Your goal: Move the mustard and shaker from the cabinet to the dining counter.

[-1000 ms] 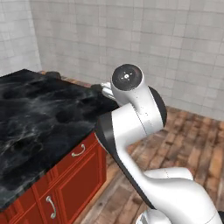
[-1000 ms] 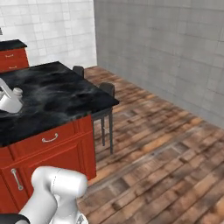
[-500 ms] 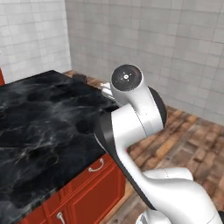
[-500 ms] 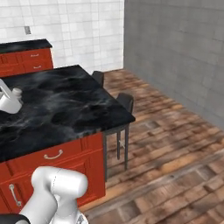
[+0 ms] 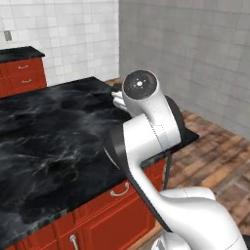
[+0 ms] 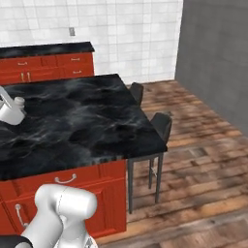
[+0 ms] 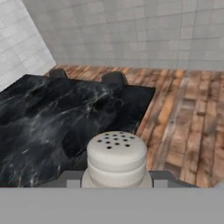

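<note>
Above the black marble table [image 6: 87, 116], the tool [image 7: 116, 183] is clenched on the shaker [image 7: 116, 158], upright, perforated cap facing the hand camera. Right base view: shaker at the left edge, raised over the table top. Two dark stools [image 6: 162, 127] stand along the table's far side, on wood floor [image 6: 203, 160].

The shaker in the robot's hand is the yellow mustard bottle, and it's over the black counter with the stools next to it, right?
Not quite. The hand view shows a pale grey-white shaker with holes in its cap, not a yellow bottle. It is over the black dining counter, with stools alongside.
</note>
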### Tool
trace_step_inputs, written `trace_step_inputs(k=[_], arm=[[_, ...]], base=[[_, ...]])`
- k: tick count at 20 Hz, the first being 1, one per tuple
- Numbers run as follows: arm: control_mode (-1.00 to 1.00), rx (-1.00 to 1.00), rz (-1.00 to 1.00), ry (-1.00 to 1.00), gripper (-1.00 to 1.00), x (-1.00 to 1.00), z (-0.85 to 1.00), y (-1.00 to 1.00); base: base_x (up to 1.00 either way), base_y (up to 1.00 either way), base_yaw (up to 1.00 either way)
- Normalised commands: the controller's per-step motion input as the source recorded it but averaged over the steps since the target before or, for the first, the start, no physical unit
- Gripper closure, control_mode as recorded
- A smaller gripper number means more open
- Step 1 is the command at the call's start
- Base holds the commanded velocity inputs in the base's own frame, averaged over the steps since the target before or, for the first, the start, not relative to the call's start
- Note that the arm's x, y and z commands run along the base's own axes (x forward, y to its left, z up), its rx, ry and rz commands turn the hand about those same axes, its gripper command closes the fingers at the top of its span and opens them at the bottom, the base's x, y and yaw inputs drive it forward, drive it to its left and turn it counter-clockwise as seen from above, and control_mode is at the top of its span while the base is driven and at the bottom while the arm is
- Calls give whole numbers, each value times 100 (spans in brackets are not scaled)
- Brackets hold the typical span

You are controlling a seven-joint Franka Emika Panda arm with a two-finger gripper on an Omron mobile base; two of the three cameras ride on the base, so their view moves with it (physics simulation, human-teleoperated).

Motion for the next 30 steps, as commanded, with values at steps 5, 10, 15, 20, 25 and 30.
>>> trace_step_inputs(k=[5, 10, 15, 20, 25, 30], arm=[[100, 0, 0, 0, 100, 0, 0, 0], [100, 0, 0, 0, 100, 0, 0, 0], [100, 0, 0, 0, 100, 0, 0, 0], [100, 0, 0, 0, 100, 0, 0, 0], [100, 0, 0, 0, 100, 0, 0, 0], [100, 0, 0, 0, 100, 0, 0, 0]], base=[[30, -23, 44], [30, -30, 33], [35, -42, 15], [25, -40, 25], [22, -35, 29], [20, -38, 25]])
